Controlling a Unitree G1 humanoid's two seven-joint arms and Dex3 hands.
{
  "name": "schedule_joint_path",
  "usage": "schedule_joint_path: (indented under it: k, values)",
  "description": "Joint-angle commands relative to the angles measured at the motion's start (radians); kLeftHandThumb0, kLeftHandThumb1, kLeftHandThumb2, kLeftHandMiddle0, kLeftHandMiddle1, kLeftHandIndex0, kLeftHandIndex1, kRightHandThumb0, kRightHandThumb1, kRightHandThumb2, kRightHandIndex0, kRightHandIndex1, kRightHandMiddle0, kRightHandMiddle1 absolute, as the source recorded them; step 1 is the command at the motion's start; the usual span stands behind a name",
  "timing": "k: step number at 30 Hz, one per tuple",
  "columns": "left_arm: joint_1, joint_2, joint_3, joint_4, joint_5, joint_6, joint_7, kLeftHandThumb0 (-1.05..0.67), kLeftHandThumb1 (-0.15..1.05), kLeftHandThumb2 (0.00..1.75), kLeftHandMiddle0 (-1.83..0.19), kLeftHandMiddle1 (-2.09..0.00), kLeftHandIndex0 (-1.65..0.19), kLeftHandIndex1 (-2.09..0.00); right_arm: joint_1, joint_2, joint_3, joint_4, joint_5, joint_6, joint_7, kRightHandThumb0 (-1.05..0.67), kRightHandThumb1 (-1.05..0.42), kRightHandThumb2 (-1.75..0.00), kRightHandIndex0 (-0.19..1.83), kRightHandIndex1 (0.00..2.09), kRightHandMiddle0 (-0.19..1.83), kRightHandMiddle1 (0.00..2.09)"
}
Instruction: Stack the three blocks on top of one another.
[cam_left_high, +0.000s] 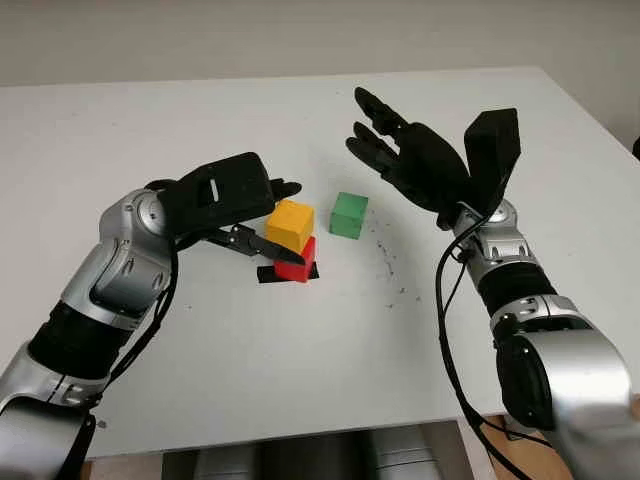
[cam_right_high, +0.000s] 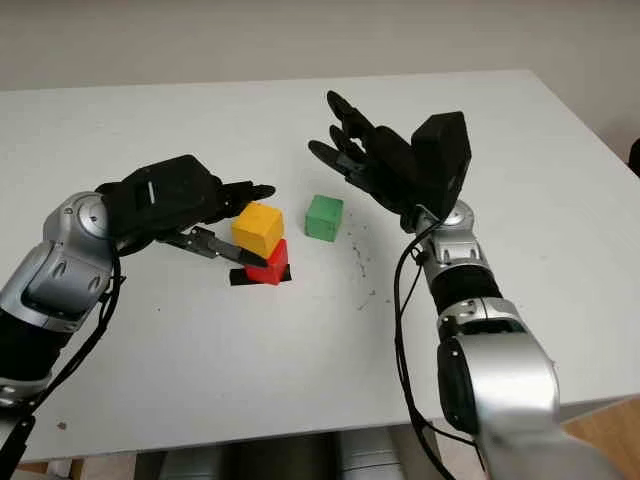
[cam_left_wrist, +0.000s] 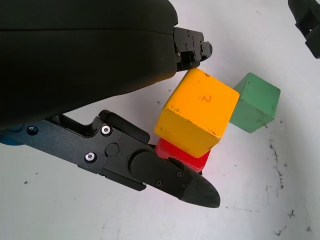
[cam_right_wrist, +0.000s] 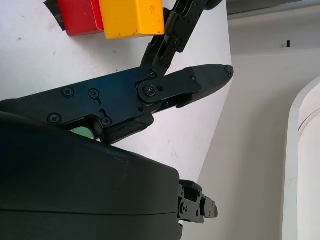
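The yellow block (cam_left_high: 290, 224) sits on the red block (cam_left_high: 297, 264), turned a little and overhanging it toward the left. The red block stands on a black tape mark (cam_left_high: 266, 273). The green block (cam_left_high: 349, 215) stands alone on the table just right of the pair. My left hand (cam_left_high: 270, 216) is at the yellow block's left side, open, with one finger (cam_left_wrist: 192, 46) behind the block and the thumb (cam_left_wrist: 175, 180) low in front of the red block (cam_left_wrist: 186, 156); no firm grip shows. My right hand (cam_left_high: 385, 140) is raised above the table, right of the green block, open and holding nothing.
The white table (cam_left_high: 300, 370) has faint dark scuff marks (cam_left_high: 385, 262) right of the blocks. Its front edge runs close to my body and its right edge lies beyond my right arm.
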Motion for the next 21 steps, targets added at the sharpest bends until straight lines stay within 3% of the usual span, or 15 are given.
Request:
schedule_joint_path:
  k: [1,9,14,19,21]
  values:
    - [-0.024,0.017,-0.009,-0.023,-0.008,-0.001,-0.024,-0.76,0.92,0.06,0.12,-0.02,0.13,-0.02,0.001,0.001,-0.005,-0.003,0.007,-0.006,0.001,-0.68,-1.05,-0.10,-0.10,0.05,-0.04,0.05]
    - [-0.022,0.046,0.028,-0.039,-0.062,-0.010,-0.057,-0.87,0.98,0.07,0.19,0.00,0.19,0.00,-0.004,0.002,-0.005,-0.001,0.009,-0.002,0.003,-0.66,-1.05,-0.10,-0.10,0.05,-0.04,0.05]
    - [-0.006,0.042,0.080,-0.080,-0.098,0.055,-0.018,-0.95,1.04,0.15,0.19,0.00,0.19,0.00,-0.011,-0.011,-0.014,0.002,0.016,-0.009,0.017,-0.65,-1.04,-0.09,-0.10,0.05,-0.04,0.05]
    - [0.016,0.054,0.123,-0.139,-0.095,0.113,0.057,-0.90,1.05,0.57,0.19,0.00,0.19,0.00,-0.033,-0.040,-0.002,-0.007,-0.017,-0.048,-0.019,-0.67,-1.00,-0.05,-0.05,0.07,0.00,0.07]
    - [0.032,0.055,0.148,-0.143,-0.086,0.097,0.110,-0.85,1.05,0.63,0.19,0.00,0.19,0.00,-0.046,-0.051,0.005,-0.005,-0.030,-0.067,-0.025,-0.66,-0.99,-0.05,-0.05,0.07,-0.01,0.06]
